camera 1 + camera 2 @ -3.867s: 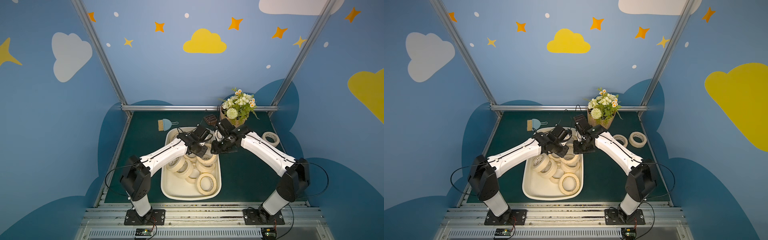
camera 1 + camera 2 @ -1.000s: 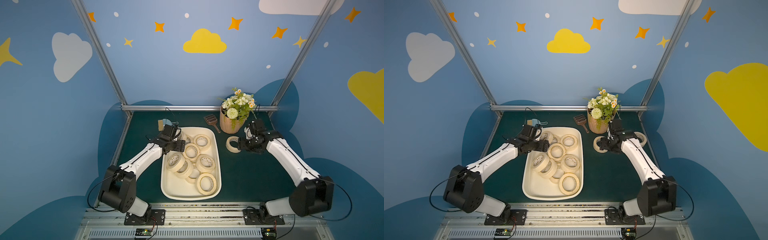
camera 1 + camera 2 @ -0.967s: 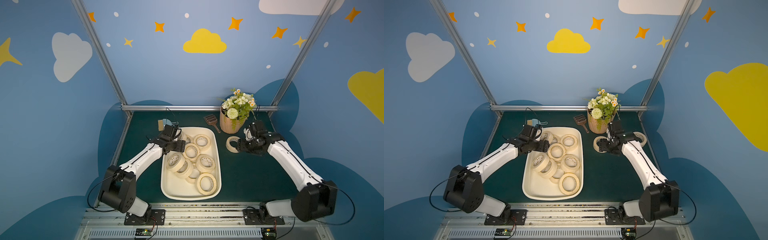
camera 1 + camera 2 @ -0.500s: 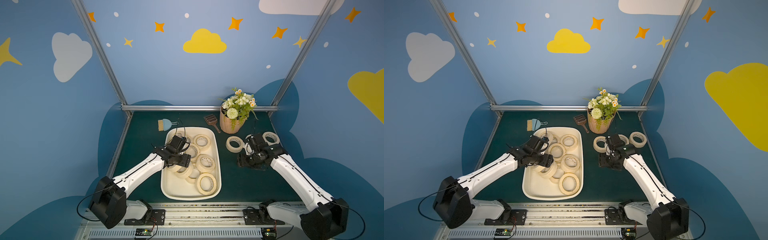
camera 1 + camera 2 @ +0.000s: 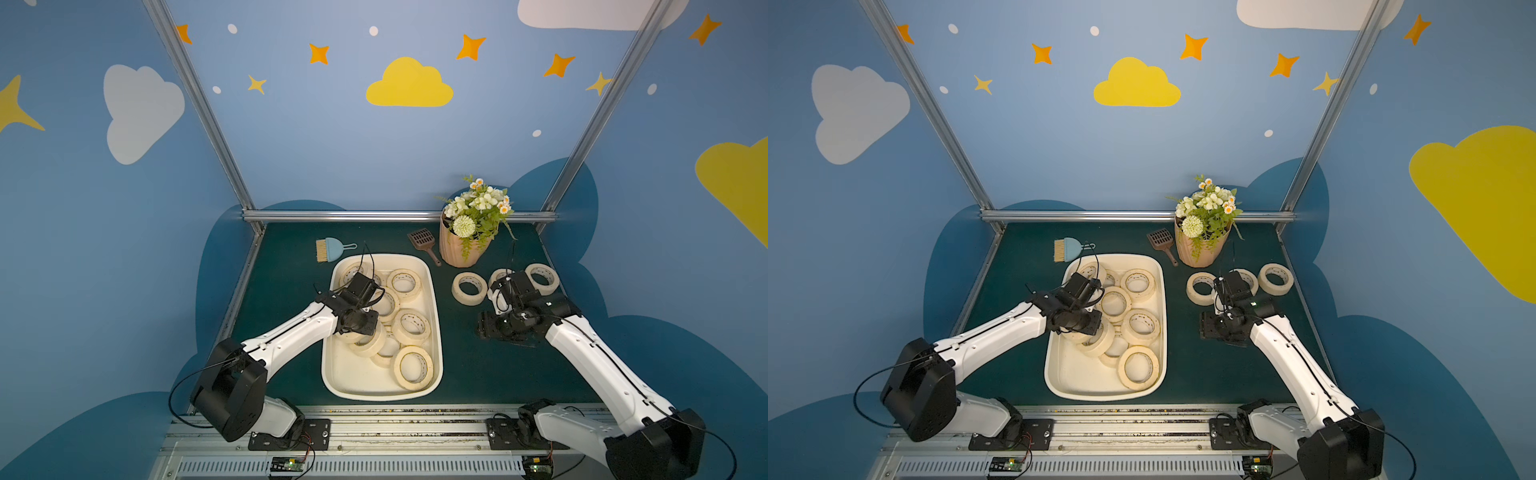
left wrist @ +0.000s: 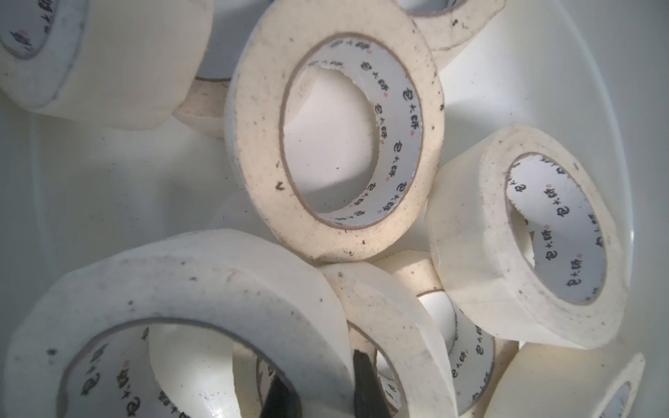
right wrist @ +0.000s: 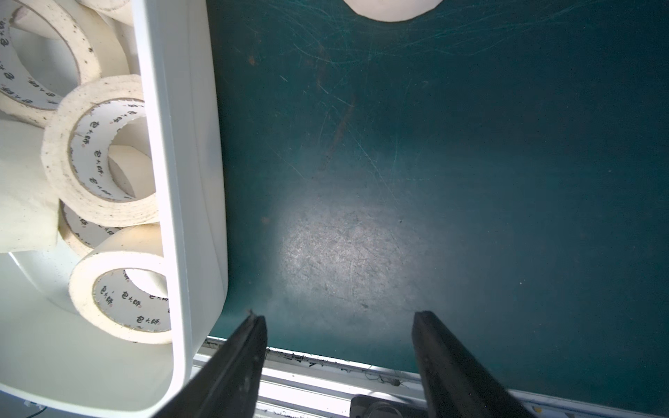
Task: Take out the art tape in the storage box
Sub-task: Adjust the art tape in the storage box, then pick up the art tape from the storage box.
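Observation:
The storage box (image 5: 343,376) (image 5: 1073,376) is a cream-white tub in the middle of the green mat, with several art tape rolls (image 5: 413,365) (image 5: 1139,366) piled in it. My left gripper (image 5: 359,332) (image 5: 1088,328) (image 6: 322,391) reaches down into the pile. It is shut on the wall of one roll (image 6: 181,282), one finger inside the core and one outside. Three more rolls (image 5: 468,288) (image 5: 1275,278) lie on the mat to the right. My right gripper (image 5: 488,328) (image 5: 1210,328) (image 7: 340,316) hangs open and empty over bare mat beside the box rim (image 7: 170,181).
A ribbed pot of flowers (image 5: 459,249) stands at the back right, with a brown scoop (image 5: 424,243) beside it. A small blue brush (image 5: 330,250) lies behind the box. A metal rail (image 5: 374,419) runs along the table's front edge.
My left gripper has moved from the box's back middle down into the pile on its left side and shut on a roll. My right gripper has moved to the right and a little towards the front.

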You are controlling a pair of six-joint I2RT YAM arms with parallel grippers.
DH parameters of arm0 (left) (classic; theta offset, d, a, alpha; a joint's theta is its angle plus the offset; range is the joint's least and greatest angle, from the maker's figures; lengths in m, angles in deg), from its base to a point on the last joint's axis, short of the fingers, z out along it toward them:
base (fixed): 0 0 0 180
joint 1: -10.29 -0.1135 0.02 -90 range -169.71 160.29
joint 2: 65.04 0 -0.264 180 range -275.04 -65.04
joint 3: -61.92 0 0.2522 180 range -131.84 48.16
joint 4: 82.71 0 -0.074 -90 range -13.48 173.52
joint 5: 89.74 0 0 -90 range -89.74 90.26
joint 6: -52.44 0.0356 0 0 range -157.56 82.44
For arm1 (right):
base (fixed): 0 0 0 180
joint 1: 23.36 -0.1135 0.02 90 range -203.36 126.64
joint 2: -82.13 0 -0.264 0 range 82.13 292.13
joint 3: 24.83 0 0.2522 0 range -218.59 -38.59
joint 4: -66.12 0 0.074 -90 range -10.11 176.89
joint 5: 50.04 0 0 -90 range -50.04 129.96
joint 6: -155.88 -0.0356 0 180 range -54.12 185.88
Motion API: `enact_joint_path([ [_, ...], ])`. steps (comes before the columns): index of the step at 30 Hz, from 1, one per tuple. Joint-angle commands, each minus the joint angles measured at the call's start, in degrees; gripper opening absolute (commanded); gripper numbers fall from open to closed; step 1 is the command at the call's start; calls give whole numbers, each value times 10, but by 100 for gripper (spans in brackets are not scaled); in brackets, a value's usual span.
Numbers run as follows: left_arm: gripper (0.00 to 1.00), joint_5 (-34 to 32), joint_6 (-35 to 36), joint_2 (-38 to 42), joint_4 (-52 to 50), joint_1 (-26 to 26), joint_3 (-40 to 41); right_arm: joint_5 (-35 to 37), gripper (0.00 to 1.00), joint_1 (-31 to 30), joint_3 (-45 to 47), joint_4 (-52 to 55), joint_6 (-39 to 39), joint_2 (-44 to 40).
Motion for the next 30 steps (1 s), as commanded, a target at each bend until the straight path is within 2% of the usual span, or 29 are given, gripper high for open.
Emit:
enact_joint_path([
  [1,8,-14,16,-23,-21,34,-72,11,69,-2,-2,17,9,-9],
  [10,10,-13,47,-185,3,72,-216,18,68,-1,-6,19,6,1],
  [12,15,-35,46,-219,0,72,-233,19,68,-1,-5,22,5,0],
  [14,34,-51,48,-234,5,71,-234,19,68,-1,-6,24,7,-2],
  [16,63,-51,49,-232,1,71,-234,18,68,-1,-6,25,9,-5],
  [18,81,-53,49,-206,4,72,-225,11,68,-2,-6,23,11,-4],
  [20,90,-59,50,-169,5,74,-216,3,68,-2,-5,18,9,1],
  [26,90,-92,59,-69,-5,50,-192,-14,68,-3,6,-4,4,12],
  [30,88,-67,58,-44,38,-8,-150,-11,68,-5,7,-3,4,7],
])
